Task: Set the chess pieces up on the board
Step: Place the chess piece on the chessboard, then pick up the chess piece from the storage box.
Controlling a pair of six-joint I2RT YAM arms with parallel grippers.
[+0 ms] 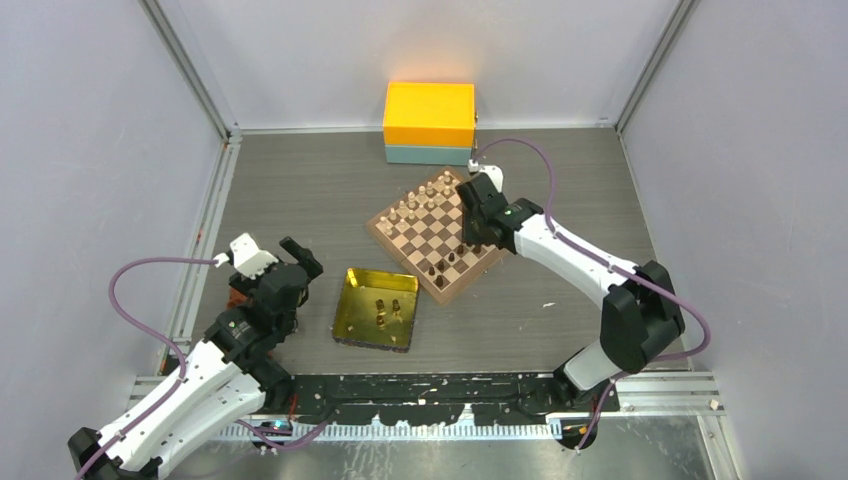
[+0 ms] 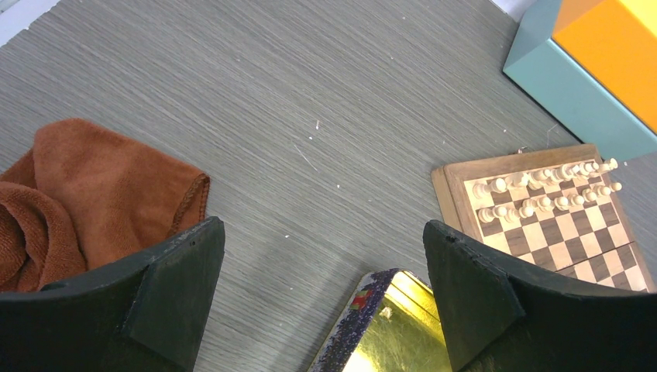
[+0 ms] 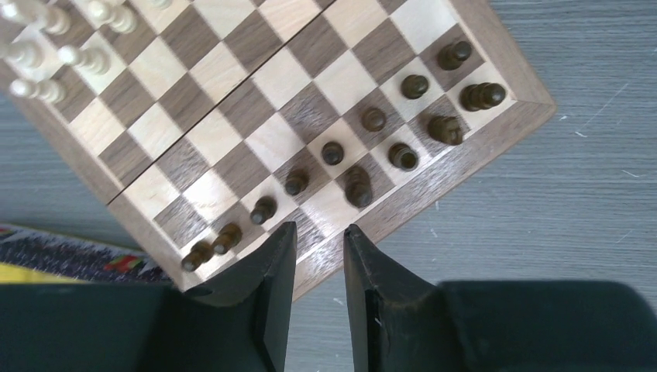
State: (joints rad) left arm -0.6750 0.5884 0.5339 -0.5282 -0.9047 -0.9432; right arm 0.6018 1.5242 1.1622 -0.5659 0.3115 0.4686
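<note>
The board lies turned at an angle in the middle of the table. Several dark-brown chess pieces stand in its two rows nearest the right wrist camera. A few more dark pieces lie in the gold tray. Pale pieces fill the board's far rows. My right gripper hovers over the board's near border, its jaws slightly apart and empty; it also shows in the top view. My left gripper is wide open and empty to the left of the tray; it also shows in the top view.
An orange and teal box stands behind the board. A rust-brown cloth lies bunched at the left, beside my left finger. Grey walls and metal rails close in the table on three sides.
</note>
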